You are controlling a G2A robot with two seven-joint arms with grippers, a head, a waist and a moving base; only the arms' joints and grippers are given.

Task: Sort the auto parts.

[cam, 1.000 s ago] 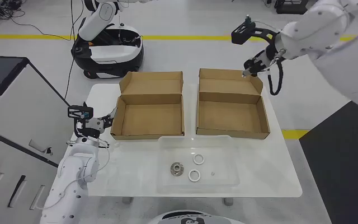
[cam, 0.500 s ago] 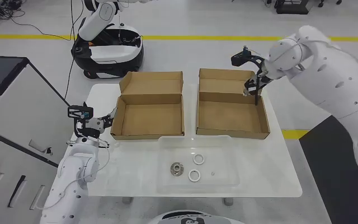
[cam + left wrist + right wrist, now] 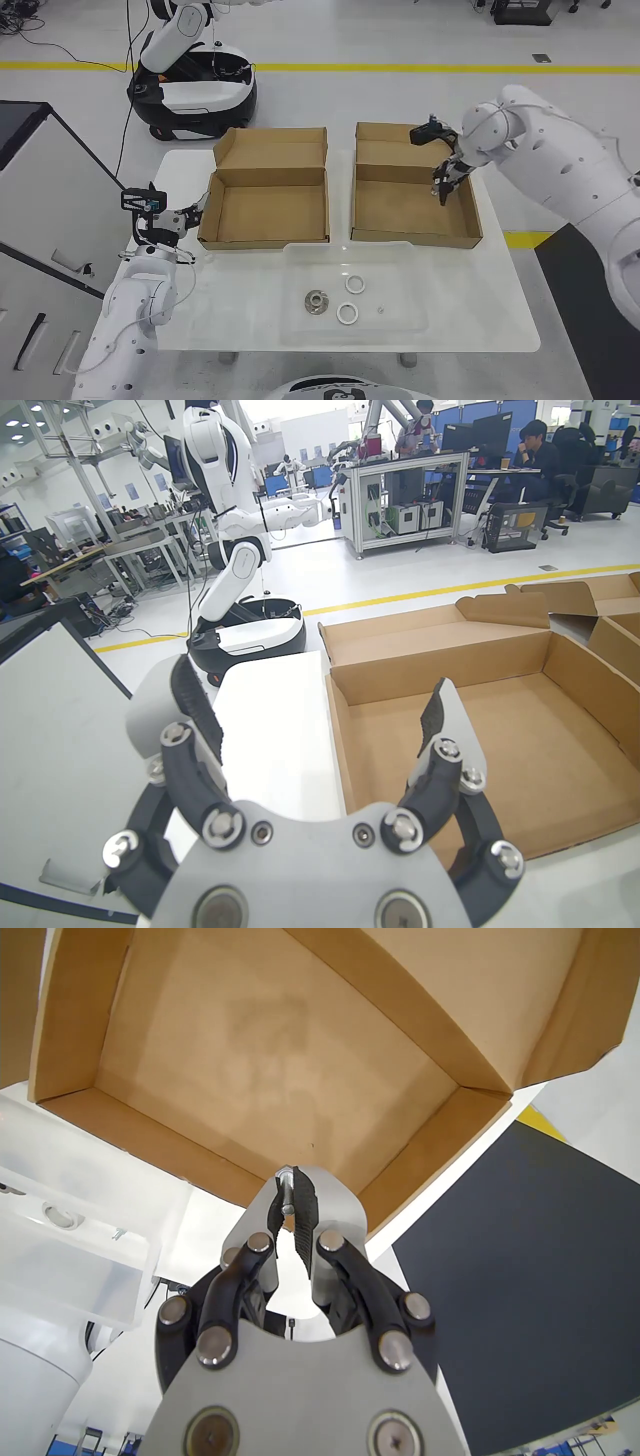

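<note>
Bolt (image 3: 286,1195) is hanging pinched in the right claw (image 3: 291,1188) above the right box (image 3: 300,1053), seemingly for dropping there; left claw (image 3: 310,677) is idling wide open beside the left box (image 3: 475,750).

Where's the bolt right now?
The bolt is pinched in the right gripper, over the right cardboard box, near its right wall in the top view.

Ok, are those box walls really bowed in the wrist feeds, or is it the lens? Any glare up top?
Right wrist view: lens; the right box walls bow outward, yet the bolt in the right gripper looks straight. Left wrist view: the left box walls bend more mildly. Top view: both boxes straight, no glare; clear tray faint against the white table.
</note>
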